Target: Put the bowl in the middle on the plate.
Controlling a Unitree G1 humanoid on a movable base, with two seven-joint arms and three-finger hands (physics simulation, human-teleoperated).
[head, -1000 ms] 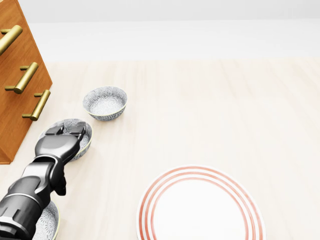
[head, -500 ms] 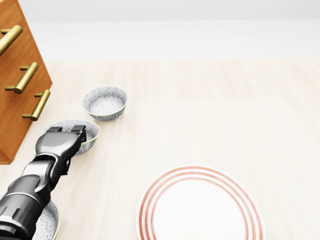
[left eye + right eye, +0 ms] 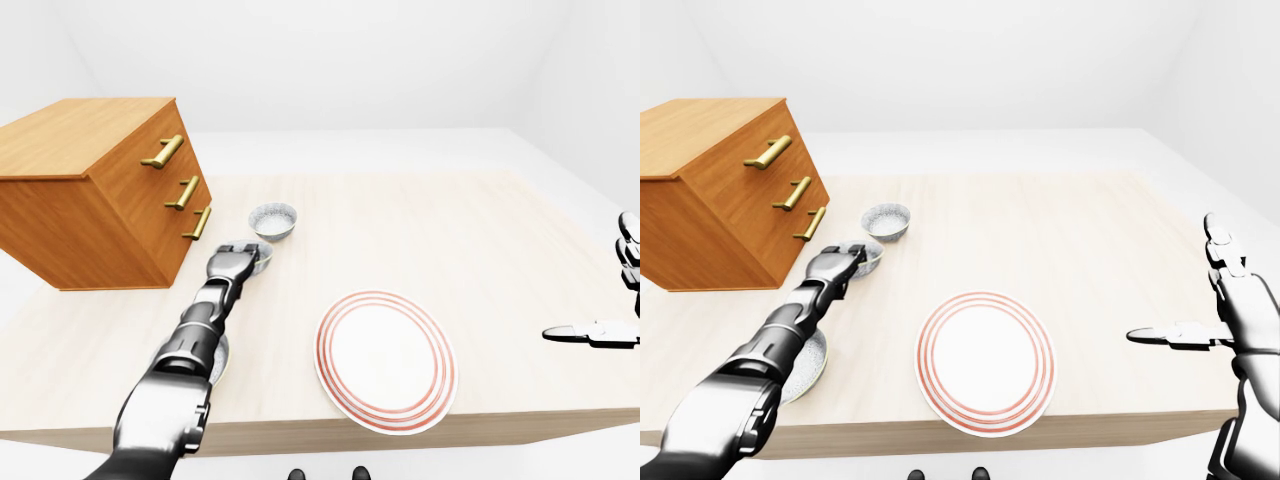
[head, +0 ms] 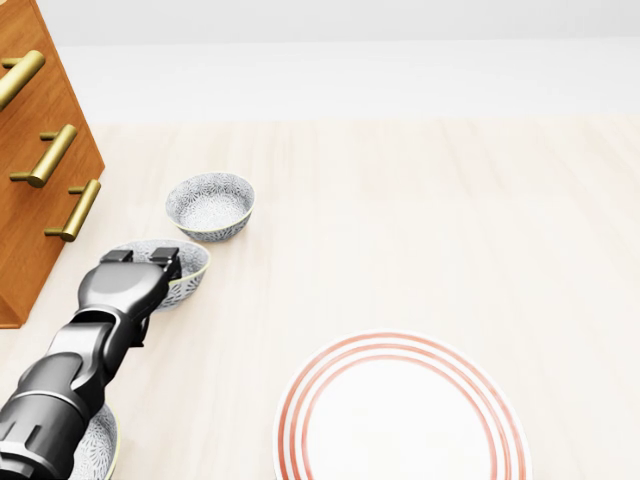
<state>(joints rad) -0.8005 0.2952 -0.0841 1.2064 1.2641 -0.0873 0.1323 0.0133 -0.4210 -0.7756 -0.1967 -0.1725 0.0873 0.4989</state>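
Three patterned grey bowls lie in a line at the left of the head view. The middle bowl is held at its rim by my left hand, whose fingers are shut on it and cover its left half. The top bowl stands free above it. The bottom bowl is mostly hidden under my left forearm. The white plate with red rings lies at the bottom centre, well right of the held bowl. In the right-eye view my right hand hovers off the table's right side, open and empty.
A wooden drawer chest with brass handles stands just left of the bowls, close to my left hand. The pale wooden table stretches to the right and ends at its near edge below the plate.
My left hand has closed on the middle bowl and drawn it a little to the right, away from the chest. The other bowls and the plate have stayed put.
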